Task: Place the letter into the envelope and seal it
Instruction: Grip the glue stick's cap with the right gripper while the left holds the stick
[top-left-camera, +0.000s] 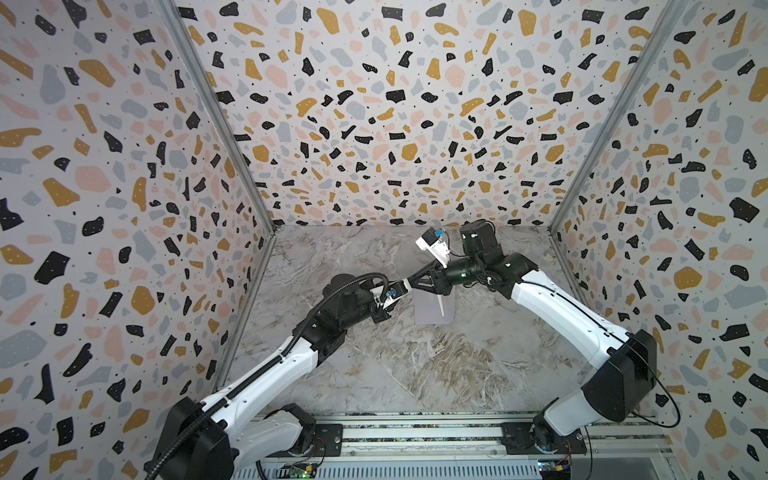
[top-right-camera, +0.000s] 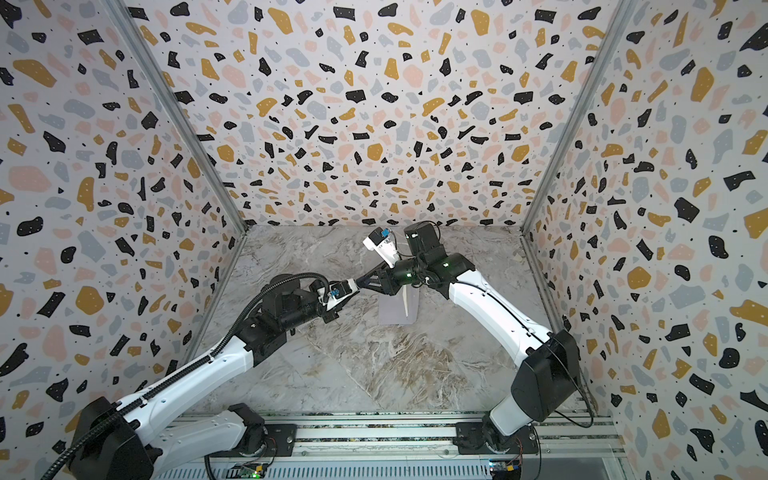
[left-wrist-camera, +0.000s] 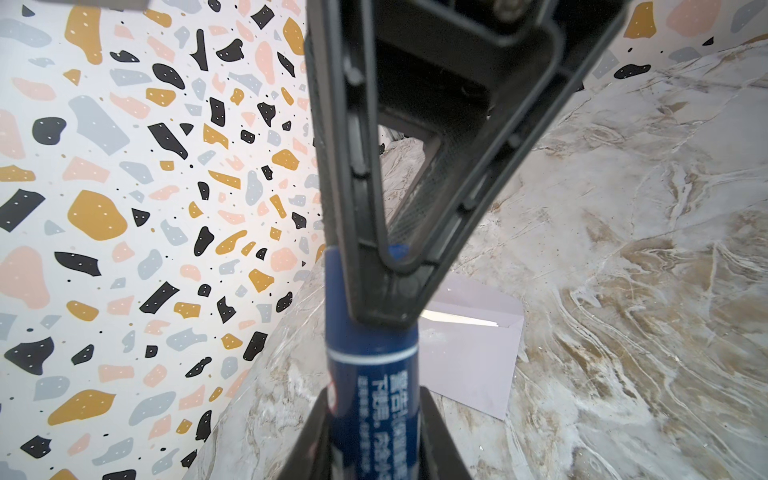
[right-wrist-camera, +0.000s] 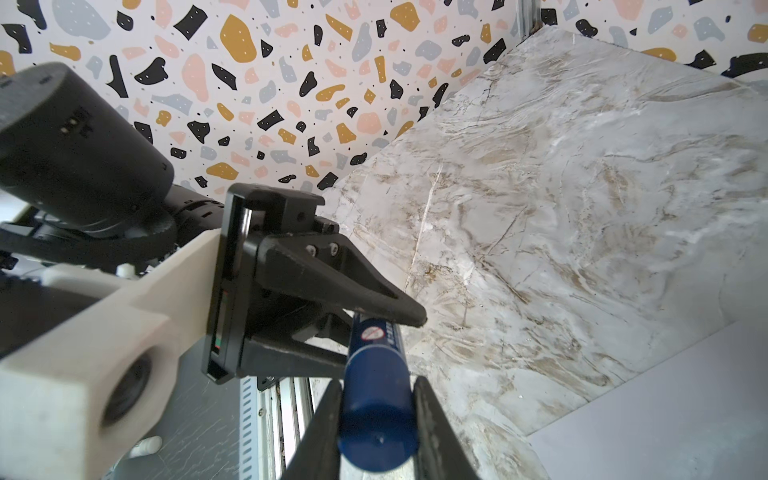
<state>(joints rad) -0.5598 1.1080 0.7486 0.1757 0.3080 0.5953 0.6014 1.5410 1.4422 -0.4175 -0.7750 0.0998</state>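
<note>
The left hand (left-wrist-camera: 374, 392) is clenched on the printed body of a dark blue cylindrical plastic tube with white lettering, which looks like a glue stick (left-wrist-camera: 336, 291). The right hand (right-wrist-camera: 378, 384) faces it tip to tip and is clenched on the tube's plain blue end, probably the cap. Gripping one stick from both ends like this suggests the cap is about to be pulled or twisted off. One hand would steady the body while its partner works the cap, so that glue can go on the flap. In both top views the two hands meet in the air towards the back of the grey-and-brown marble-patterned desk (top-left-camera: 415, 374). They are over the far edge of a flat pale lavender-grey paper envelope (top-left-camera: 428, 313), which lies on the desk with neither hand touching it. A thin cream strip (left-wrist-camera: 457, 321) runs across the envelope. It may be the edge of the tan letter showing at the mouth, or the inside of the flap; I cannot tell which. No loose letter lies elsewhere on the desk, so it is probably already inside, leaving the sealing to do. Walls with a speckled terrazzo print (top-left-camera: 374, 104) enclose the desk on three sides.
</note>
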